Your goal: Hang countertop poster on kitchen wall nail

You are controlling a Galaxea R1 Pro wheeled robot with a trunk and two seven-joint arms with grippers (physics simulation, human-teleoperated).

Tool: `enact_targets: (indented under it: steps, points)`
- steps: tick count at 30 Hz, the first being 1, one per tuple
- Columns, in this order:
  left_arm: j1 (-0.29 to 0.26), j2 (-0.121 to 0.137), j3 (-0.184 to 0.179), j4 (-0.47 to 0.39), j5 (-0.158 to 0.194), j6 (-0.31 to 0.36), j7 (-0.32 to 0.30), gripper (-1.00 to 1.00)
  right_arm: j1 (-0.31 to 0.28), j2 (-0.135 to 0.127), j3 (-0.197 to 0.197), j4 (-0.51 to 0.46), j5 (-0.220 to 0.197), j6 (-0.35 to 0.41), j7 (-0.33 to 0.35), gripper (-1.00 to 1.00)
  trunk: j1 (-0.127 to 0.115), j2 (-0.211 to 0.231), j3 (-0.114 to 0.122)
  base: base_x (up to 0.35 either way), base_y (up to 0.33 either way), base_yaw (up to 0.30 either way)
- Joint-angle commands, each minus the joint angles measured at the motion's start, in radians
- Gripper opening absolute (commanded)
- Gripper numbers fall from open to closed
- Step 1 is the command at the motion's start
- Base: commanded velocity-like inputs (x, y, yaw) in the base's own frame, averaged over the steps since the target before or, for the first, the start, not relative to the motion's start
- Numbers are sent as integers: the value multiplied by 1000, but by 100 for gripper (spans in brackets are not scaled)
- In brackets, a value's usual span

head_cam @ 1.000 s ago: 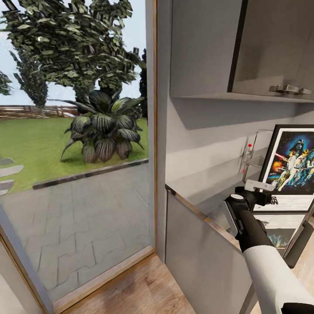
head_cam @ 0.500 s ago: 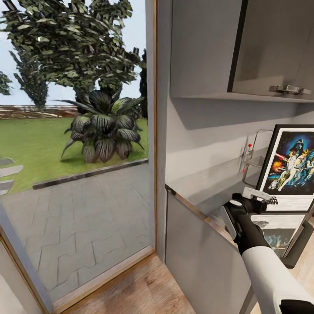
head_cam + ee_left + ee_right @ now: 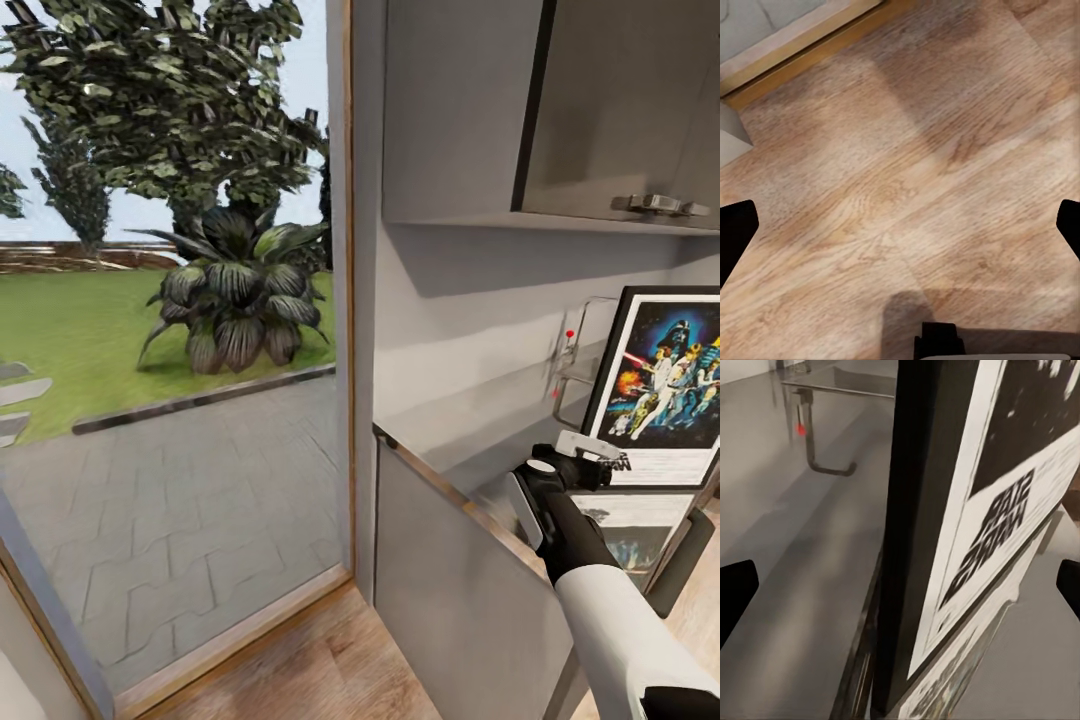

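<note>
Fingers [image 3: 590,447] of the outstretched right arm spread wide beside the upright black-framed Star Wars poster [image 3: 668,385], holding nothing, above the glossy grey table [image 3: 470,440]; left fingers [image 3: 735,240] gape over wooden floor [image 3: 900,165].

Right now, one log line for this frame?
phase: reaching | right gripper: open, at left edge of poster, not closed on it | poster: upright on kitchen countertop | left gripper: open over wood floor

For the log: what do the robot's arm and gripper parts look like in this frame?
In the head view, the right arm has a smooth white forearm shell, then a black wrist section with a round pale-capped joint. The right gripper is black with a pale grey finger. In each wrist view, dark fingertips sit at the picture's edges.
</note>
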Motion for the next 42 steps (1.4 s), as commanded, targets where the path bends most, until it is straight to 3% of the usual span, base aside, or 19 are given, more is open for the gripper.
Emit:
enact_targets:
  steps: [1,42]
  points:
    - [0,0,1,-1,0,-2,0,100,0,-1,2,-2,-5,7,-5,100,0,-1,-1,12,-32,0]
    - [0,0,1,-1,0,-2,0,100,0,-1,2,-2,-5,6,-5,100,0,-1,-1,11,-10,0]
